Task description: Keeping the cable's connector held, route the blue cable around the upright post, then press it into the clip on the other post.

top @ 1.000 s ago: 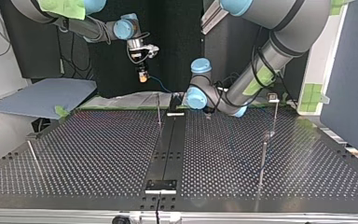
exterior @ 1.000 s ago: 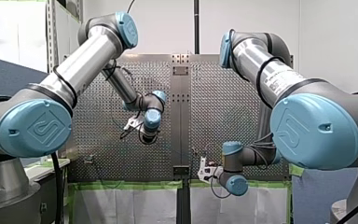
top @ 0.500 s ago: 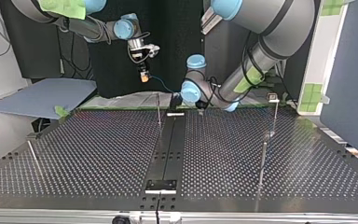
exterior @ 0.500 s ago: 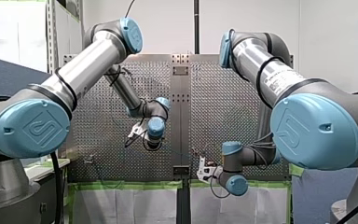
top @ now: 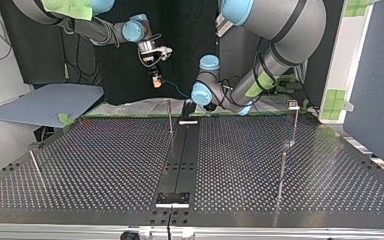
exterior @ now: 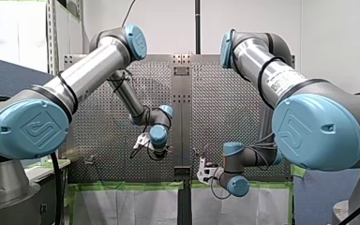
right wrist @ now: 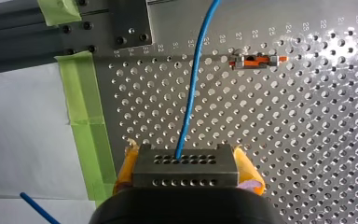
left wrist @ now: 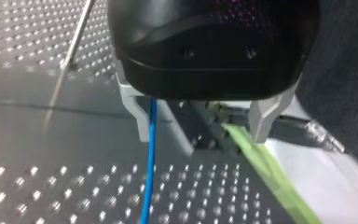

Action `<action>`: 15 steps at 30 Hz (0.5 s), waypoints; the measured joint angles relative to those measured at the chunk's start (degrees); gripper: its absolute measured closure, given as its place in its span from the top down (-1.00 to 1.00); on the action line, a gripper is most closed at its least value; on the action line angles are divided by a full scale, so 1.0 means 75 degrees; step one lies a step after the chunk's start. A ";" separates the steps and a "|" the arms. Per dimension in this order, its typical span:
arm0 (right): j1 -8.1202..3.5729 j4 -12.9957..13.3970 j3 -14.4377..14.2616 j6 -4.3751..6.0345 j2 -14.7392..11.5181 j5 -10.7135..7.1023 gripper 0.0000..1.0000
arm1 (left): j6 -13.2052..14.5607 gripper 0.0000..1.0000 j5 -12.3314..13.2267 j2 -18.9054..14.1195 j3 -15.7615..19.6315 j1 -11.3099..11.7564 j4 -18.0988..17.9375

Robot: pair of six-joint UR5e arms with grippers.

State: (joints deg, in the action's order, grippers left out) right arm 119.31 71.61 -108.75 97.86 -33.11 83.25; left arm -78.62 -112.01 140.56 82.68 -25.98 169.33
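My right gripper (right wrist: pixel 185 184) is shut on the grey perforated connector (right wrist: pixel 185 166), its yellow pads on both sides. The blue cable (right wrist: pixel 191 84) runs out of the connector over the perforated table. In the top view my right gripper (top: pixel 155 81) hangs above the table's far edge with the blue cable (top: pixel 172 90) leading toward my left gripper (top: pixel 187 107). My left gripper (left wrist: pixel 200 128) stands open, and the blue cable (left wrist: pixel 150 154) passes just inside one metal finger (left wrist: pixel 137 114), untouched by the other. A thin upright post (top: pixel 170 117) stands close by. A post with a clip (top: pixel 294 106) rises at the top view's right.
An orange-and-metal clip (right wrist: pixel 256 61) shows ahead of my right gripper. Further posts stand at the top view's right (top: pixel 282 167) and left (top: pixel 35 167). Green tape (right wrist: pixel 86 126) lines the table's edge. A dark centre rail (top: pixel 182 150) splits the table.
My left arm has swung lower and toward the middle in the front view, leftward along the far edge in the top view. My right gripper has barely moved and keeps the connector.
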 joint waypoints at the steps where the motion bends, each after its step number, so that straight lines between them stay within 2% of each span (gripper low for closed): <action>1: 0.0002 -0.0002 0.0002 0.0002 0.0000 0.0000 -1.00 | -0.0034 1.00 0.0055 0.0011 0.0000 -0.0011 -0.0003; 7: 0.0008 -0.0007 0.0010 0.0008 0.0001 -0.0002 -1.00 | -0.0339 1.00 0.0439 0.0126 0.0000 -0.0079 -0.0022; 15: 0.0012 -0.0008 0.0016 0.0007 -0.0001 -0.0010 -1.00 | -0.0525 1.00 0.0987 0.0553 0.0000 -0.0232 -0.0083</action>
State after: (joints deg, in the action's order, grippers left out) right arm 119.40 71.55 -108.63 97.92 -33.12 83.18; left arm -82.56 -104.61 144.71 82.68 -27.72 168.70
